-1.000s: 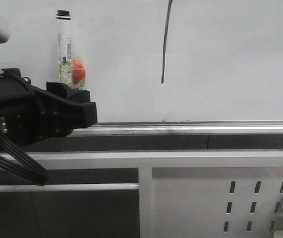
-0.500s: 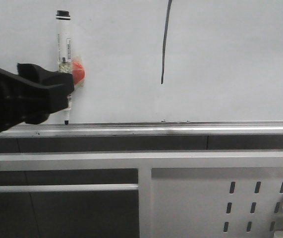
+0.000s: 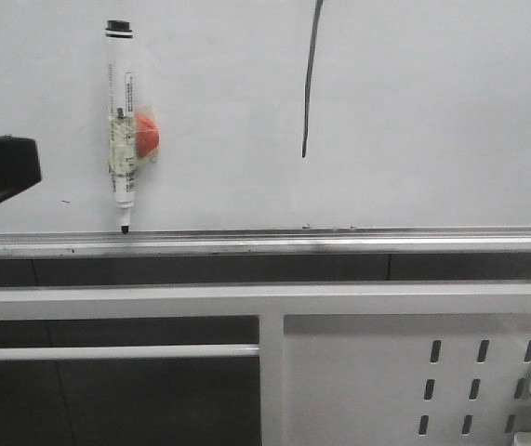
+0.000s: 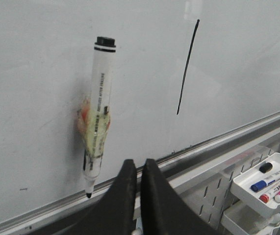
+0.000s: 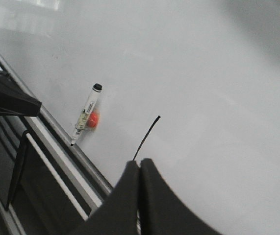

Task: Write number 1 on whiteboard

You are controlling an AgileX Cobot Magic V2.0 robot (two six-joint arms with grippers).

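Glossy whiteboard (image 3: 432, 111) bears the number 1 (image 3: 310, 79); the marker pen (image 4: 97, 127), stuck there by its magnet, hangs just beyond the left gripper (image 4: 137, 169), slightly open and empty.

Left gripper (image 4: 136, 169): both black fingers stand slightly apart with a narrow gap between them, tips level, nothing held between them. In the front view only a dark wedge-shaped portion of the left arm (image 3: 0, 172) shows at the left edge of the frame.

Right gripper (image 5: 139, 169): fingers closed against each other, the two tips meeting at a narrow line, nothing held between them. The right arm itself does not appear in the front view. In the right wrist view, the left arm's black body is visible well off to one side of the right gripper's fingers.
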